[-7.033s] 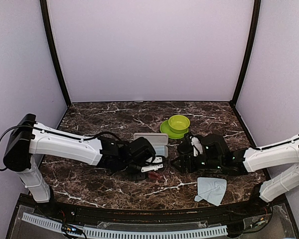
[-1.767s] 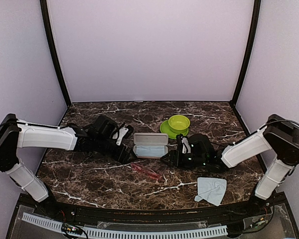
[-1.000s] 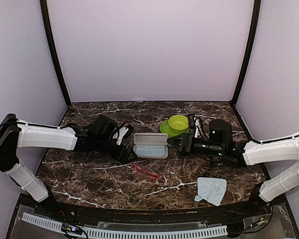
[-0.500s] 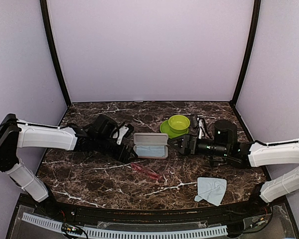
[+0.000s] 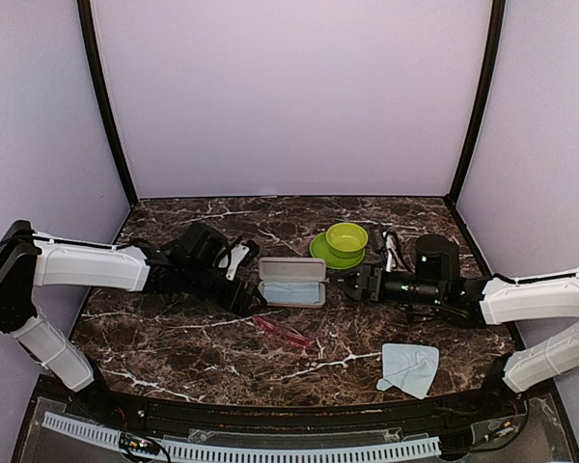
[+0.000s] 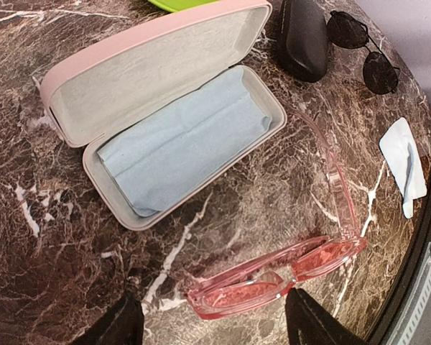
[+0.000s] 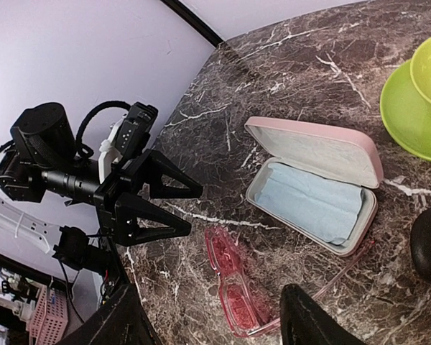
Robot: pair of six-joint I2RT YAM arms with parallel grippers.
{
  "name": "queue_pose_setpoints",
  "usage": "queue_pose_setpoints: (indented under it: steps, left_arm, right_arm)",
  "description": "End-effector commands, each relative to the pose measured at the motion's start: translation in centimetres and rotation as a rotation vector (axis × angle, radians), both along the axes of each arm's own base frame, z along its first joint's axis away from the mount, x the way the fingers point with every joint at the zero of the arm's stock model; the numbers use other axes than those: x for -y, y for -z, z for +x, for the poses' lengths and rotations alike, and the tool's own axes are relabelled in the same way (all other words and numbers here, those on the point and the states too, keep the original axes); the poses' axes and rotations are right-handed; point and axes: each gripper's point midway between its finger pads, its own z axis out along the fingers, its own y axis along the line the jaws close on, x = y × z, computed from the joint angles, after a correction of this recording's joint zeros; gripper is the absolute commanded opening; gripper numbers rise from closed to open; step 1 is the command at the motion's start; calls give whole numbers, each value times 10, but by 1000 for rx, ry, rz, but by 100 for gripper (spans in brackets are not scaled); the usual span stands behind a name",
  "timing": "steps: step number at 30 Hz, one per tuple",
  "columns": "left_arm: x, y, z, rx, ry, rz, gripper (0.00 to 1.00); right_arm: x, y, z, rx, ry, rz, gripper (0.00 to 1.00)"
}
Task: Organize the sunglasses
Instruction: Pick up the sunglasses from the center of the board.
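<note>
Pink translucent plastic sunglasses (image 6: 273, 282) lie on marble surface (image 6: 57, 237) just ahead of wide-spread left fingers (image 6: 122, 327), frame front crosswise to them; right fingers (image 7: 305, 316), also wide, farther.

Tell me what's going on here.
Two robot arms are sorting sunglasses, and neither holds anything right now. The left gripper and right gripper are both open, one on each side of the pink case, which lies open with a blue cloth inside. The pink sunglasses lie on the table in front of the case, not yet packed. The black sunglasses rest beside the black case, near the green bowl.
</note>
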Motion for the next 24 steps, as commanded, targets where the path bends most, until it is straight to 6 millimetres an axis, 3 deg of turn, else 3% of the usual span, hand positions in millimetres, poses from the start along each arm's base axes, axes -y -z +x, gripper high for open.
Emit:
queue_pose_setpoints:
  steps: [1, 24]
  left_arm:
    - [-3, -3, 0, 10, 0, -8, 70]
    - [-1, -4, 0, 9, 5, -14, 70]
  right_arm:
    - [-3, 1, 1, 6, -14, 19, 66]
    - [-5, 19, 4, -15, -13, -3, 66]
